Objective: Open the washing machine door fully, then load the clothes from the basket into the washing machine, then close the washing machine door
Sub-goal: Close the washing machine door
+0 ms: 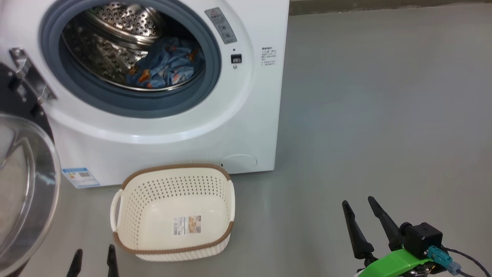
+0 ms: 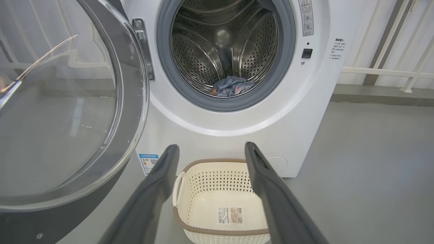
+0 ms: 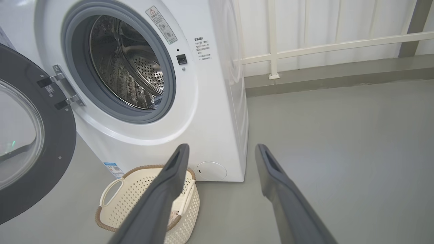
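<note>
The white washing machine (image 1: 246,127) stands with its round door (image 1: 23,184) swung wide open to the left, glass bowl facing me. The light blue printed clothes (image 1: 165,67) lie inside the steel drum, also seen low in the drum as clothes (image 2: 230,86). The cream basket (image 1: 173,213) sits on the floor before the machine, holding nothing but its label sticker. My left gripper (image 1: 94,257) is open at the lower left, just left of the basket, holding nothing. My right gripper (image 1: 359,209) is open over bare floor at the lower right, well apart from the basket.
Grey floor (image 1: 384,115) stretches to the right of the machine. A white railing (image 3: 322,47) and a low ledge run along the back wall. The open door (image 2: 67,112) juts out on the left side, close to my left arm.
</note>
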